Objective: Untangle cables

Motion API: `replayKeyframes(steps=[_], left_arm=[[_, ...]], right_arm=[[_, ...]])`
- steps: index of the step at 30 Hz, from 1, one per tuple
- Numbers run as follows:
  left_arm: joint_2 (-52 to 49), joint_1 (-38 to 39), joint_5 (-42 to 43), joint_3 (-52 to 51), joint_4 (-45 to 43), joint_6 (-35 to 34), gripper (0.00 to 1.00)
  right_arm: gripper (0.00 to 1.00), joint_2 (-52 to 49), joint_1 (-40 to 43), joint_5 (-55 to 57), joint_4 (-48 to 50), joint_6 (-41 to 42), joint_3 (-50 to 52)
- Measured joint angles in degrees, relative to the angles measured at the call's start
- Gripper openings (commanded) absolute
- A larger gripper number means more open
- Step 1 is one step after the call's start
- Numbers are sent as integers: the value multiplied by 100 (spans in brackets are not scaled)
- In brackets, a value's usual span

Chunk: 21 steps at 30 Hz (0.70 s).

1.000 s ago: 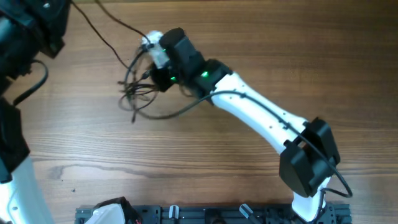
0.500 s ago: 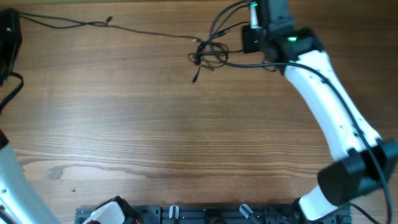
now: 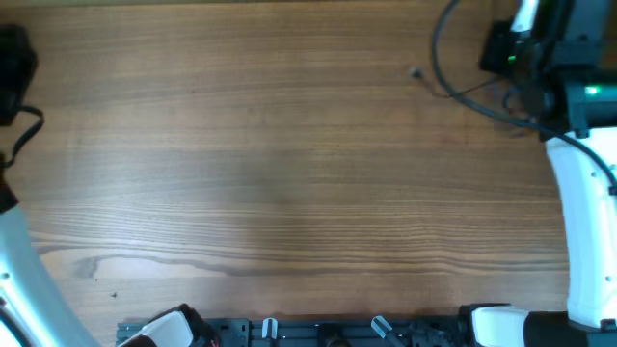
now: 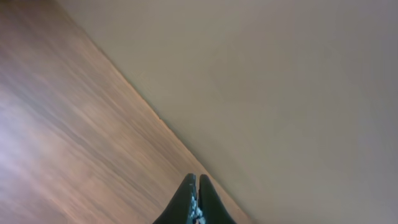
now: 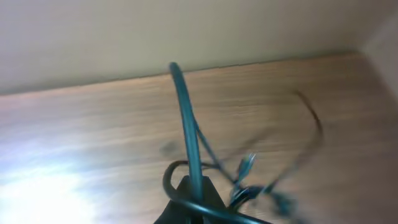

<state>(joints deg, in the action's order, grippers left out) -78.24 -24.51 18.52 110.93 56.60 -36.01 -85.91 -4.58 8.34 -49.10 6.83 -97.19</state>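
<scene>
The cables (image 3: 445,85) are thin black wires bunched at the table's far right back, with a small plug tip (image 3: 415,72) trailing to their left. My right gripper (image 3: 516,58) is right beside them. In the right wrist view its jaws (image 5: 193,186) are shut on the cables; one strand (image 5: 186,118) rises straight up from them and blurred loops with a plug hang to the right (image 5: 249,180). My left gripper (image 3: 12,58) is at the far left edge, far from the cables. Its jaws (image 4: 198,182) are shut, with no wire visible in them.
The wooden table (image 3: 289,183) fills the overhead view. A black rail with clips (image 3: 318,333) runs along its front edge. The right arm's white link (image 3: 588,212) stands along the right edge and the left arm's white link (image 3: 19,280) along the left. A beige wall (image 4: 280,74) lies beyond the table's back edge.
My right arm swung from the table's upper middle to the far right back, dragging the cable bundle along. The long strand that stretched left across the back is gone from there.
</scene>
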Motion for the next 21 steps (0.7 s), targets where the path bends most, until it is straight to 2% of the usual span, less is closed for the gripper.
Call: replayKeyframes(steps=[5, 6, 7, 8, 9, 10, 11, 12, 14, 17, 18, 21], left_arm=[[-70, 761, 155, 0, -157, 33, 4], [-98, 841, 173, 0, -155, 39, 4], [-120, 885, 175, 0, -153, 42, 5], [-133, 920, 173, 0, -146, 39, 12], [-138, 951, 173, 0, -127, 48, 39], [-144, 1010, 173, 0, -105, 94, 57], [-146, 1104, 175, 0, -85, 144, 82], [-146, 1196, 179, 0, -79, 173, 89], [-146, 1379, 195, 0, -63, 249, 100], [-146, 1572, 199, 0, -68, 385, 100], [-146, 1587, 197, 0, -68, 411, 98], [-146, 1589, 195, 0, -70, 446, 100]], right_arm=[[4, 0, -1224, -393, -149, 273, 9], [28, 0, -1436, -450, -151, 326, 9], [76, 0, -1596, -474, -149, 369, 9], [100, 0, -1696, -492, -151, 402, 9], [100, 0, -1764, -494, -149, 428, 9], [100, 0, -1818, -518, -153, 431, 9], [100, -7, -1864, -570, -186, 431, 9], [100, -24, -1878, -614, -267, 431, 9], [100, -133, -1880, -684, -455, 435, 9], [100, -566, -1882, -726, -682, 772, 9], [100, -706, -1888, -732, -719, 1029, 24], [100, -1121, -1915, -907, -715, 2011, 339]])
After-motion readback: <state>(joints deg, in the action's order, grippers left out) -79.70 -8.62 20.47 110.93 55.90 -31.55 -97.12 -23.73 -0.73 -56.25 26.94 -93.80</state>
